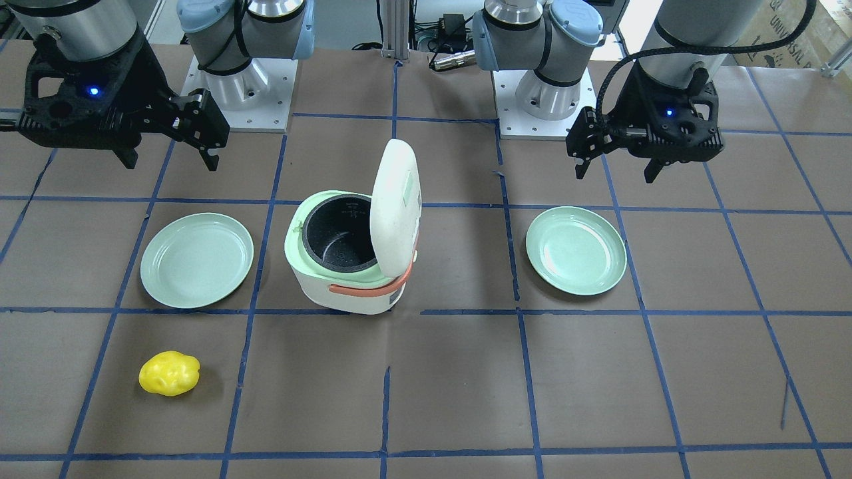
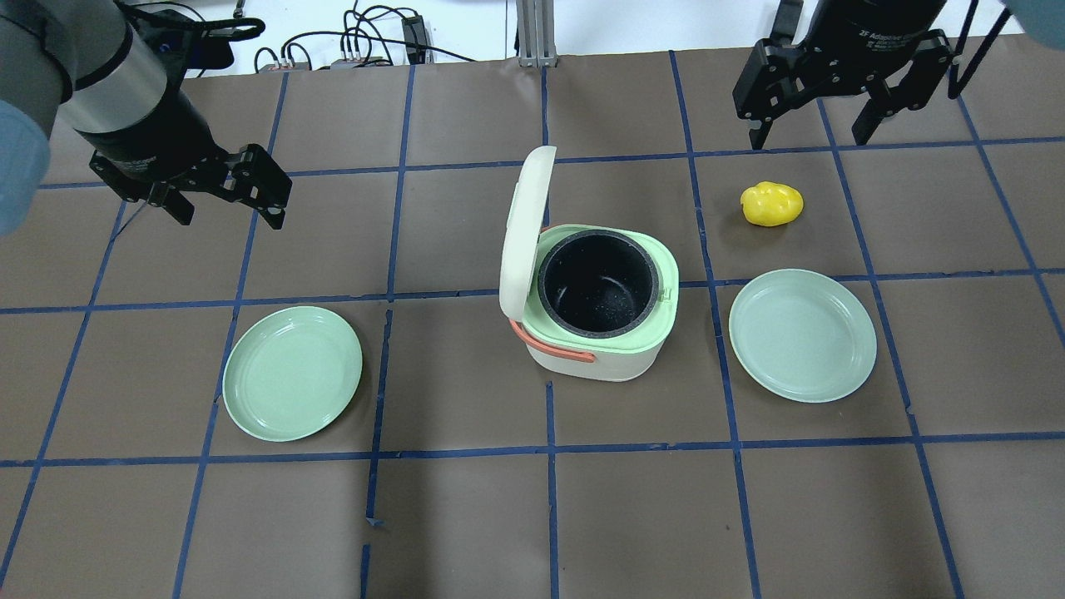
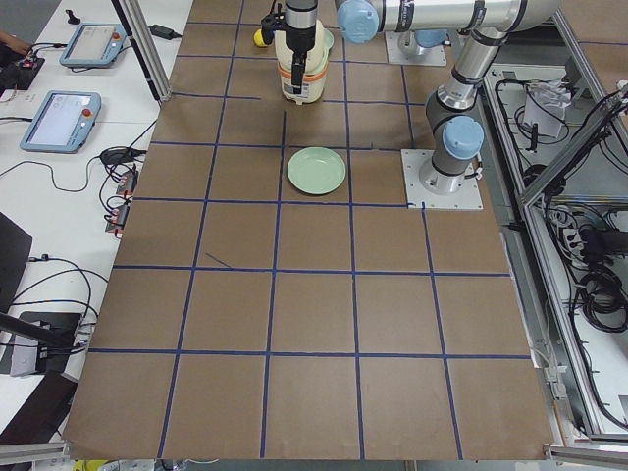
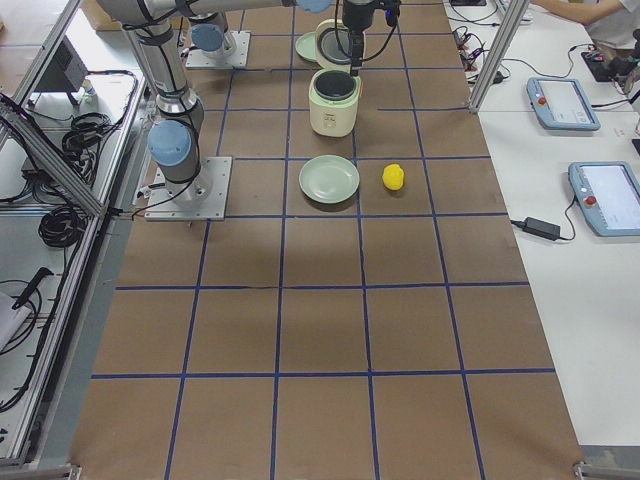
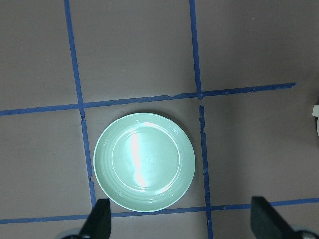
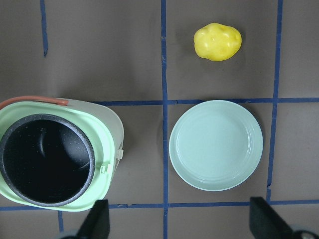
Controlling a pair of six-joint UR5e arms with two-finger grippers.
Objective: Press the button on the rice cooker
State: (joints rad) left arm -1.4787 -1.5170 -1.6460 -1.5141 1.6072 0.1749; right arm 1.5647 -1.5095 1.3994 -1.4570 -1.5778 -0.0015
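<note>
The white and green rice cooker [image 2: 599,358] stands at the table's middle with its lid [image 2: 520,233] raised upright and the dark inner pot [image 2: 601,283] open. It also shows in the front view [image 1: 353,296] and the right wrist view [image 6: 55,154]. A pale panel [image 1: 413,189] shows on the lid's outer face; I cannot make out a button. My left gripper [image 2: 231,218] hangs open and empty, well to the cooker's left. My right gripper [image 2: 809,140] hangs open and empty, far right of the cooker, above the table.
A green plate [image 2: 293,372] lies left of the cooker, under my left wrist camera [image 5: 144,162]. A second green plate [image 2: 802,334] lies to its right. A yellow lumpy object [image 2: 772,204] lies beyond that plate.
</note>
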